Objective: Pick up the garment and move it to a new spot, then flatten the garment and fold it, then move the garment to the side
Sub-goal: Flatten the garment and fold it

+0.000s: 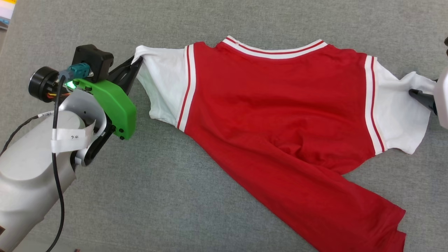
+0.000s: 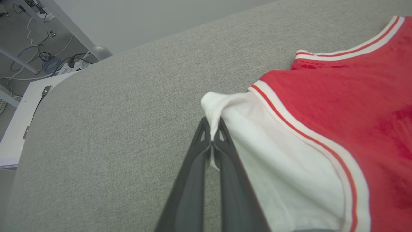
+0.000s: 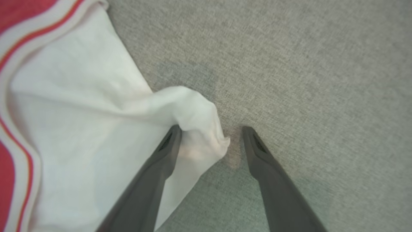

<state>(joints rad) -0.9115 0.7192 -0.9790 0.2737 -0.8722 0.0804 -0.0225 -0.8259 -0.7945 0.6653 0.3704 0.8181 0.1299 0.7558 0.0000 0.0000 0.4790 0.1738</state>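
The left tool [image 2: 211, 129] is clamped shut on the tip of the left sleeve [image 2: 276, 167], with a pinch of white cloth standing up between its jaws. It sits toward the left edge of the worktop [image 1: 175, 192], and the sleeve runs out taut from it.

The right tool [image 3: 210, 132] stands open near the right edge. Its fingers [image 3: 154, 174] straddle the bunched tip of the right sleeve [image 3: 193, 109]. The cloth touches one finger and lies apart from the other, so nothing is gripped on that side.

Between the two tools, the garment [image 1: 280, 105] lies across the worktop with a plain red face up. Its collar [image 1: 274, 51] is toward the far edge, and its body slants down so that the hem [image 1: 395, 224] ends at the near right corner. Soft creases gather in the red cloth below the right sleeve, and the lower body is skewed rather than square under the shoulders.

The step in hand looks like the flattening, since the shoulders are being set out in a line before any fold. The next move probably calls for the right tool to close on its sleeve tip, low enough to catch the whole bunch. Both tools could then draw apart to pull the shoulder line straight. The slanted body would also need squaring toward the near edge, or the fold would come out crooked.
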